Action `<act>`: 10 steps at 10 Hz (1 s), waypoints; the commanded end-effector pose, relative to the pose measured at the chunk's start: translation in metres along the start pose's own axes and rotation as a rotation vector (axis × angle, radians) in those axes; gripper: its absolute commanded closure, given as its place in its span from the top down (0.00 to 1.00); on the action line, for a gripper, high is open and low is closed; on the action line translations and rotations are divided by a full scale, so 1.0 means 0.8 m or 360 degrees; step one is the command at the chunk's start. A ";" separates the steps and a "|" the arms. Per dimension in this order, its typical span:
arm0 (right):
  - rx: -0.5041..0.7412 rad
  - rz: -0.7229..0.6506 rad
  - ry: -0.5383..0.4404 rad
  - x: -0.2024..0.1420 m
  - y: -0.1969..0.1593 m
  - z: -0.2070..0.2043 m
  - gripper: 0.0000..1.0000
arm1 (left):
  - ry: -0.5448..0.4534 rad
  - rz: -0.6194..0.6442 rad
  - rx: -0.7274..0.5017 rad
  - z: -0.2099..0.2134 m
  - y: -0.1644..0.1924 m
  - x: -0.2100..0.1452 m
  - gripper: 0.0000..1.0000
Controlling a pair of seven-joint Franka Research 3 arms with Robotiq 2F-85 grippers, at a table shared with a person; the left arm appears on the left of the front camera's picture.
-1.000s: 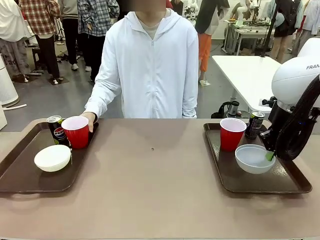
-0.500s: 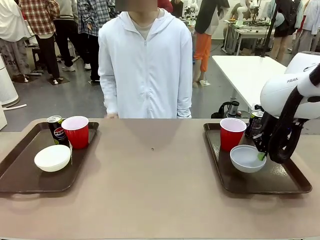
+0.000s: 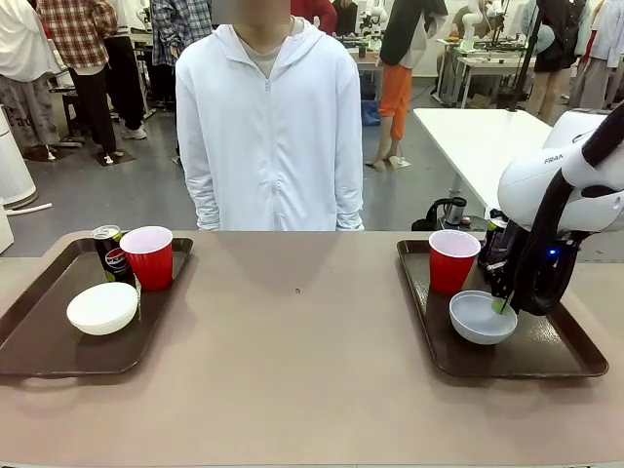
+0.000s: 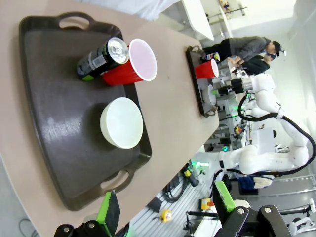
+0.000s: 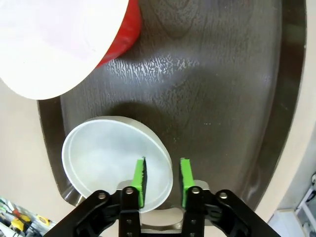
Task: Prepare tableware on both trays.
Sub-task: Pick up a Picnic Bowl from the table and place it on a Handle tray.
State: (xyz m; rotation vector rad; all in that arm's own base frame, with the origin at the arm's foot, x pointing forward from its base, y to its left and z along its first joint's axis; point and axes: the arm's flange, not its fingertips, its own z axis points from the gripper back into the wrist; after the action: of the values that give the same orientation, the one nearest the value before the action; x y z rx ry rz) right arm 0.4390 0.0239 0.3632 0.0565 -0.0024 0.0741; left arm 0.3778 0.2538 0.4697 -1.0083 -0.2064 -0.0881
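Note:
On the left tray (image 3: 58, 353) stand a dark can (image 3: 107, 249), a red cup (image 3: 149, 258) and a white bowl (image 3: 102, 307). The right tray (image 3: 551, 359) holds a red cup (image 3: 453, 258), a can (image 3: 495, 239) half hidden behind my right arm, and a pale grey-blue bowl (image 3: 476, 318). My right gripper (image 3: 502, 304) points down at that bowl's right rim. In the right wrist view the bowl (image 5: 106, 153) has its rim between the parted pads of the gripper (image 5: 162, 175), unclamped. My left gripper (image 4: 165, 207) hangs open, high off to the side of the left tray (image 4: 54, 108).
A person in a white hooded jacket (image 3: 265, 136) stands at the far side of the table, arms down. The table's middle (image 3: 297, 331) is bare between the trays. Other people and a white table (image 3: 483, 136) lie beyond.
My right arm shifted the grey-blue bowl slightly left on the right tray, and its jaws have parted off the rim. The person's hand left the left red cup and drew back.

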 end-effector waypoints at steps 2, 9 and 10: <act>-0.0052 -0.0058 0.0056 -0.007 -0.006 0.027 1.00 | -0.0005 -0.0028 -0.0021 0.004 0.000 -0.002 1.00; -0.0069 -0.0143 0.0116 -0.116 0.036 0.129 1.00 | -0.0005 -0.0028 -0.0021 0.004 0.000 -0.002 1.00; -0.0070 -0.0155 0.0105 -0.125 0.039 0.132 1.00 | -0.0005 -0.0028 -0.0021 0.004 0.000 -0.002 1.00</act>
State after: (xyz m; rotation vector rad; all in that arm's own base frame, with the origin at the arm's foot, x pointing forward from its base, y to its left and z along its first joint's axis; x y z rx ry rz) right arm 0.3469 0.0370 0.4764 0.0008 0.0757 0.0041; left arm 0.3779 0.2537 0.4697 -1.0084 -0.2060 -0.0884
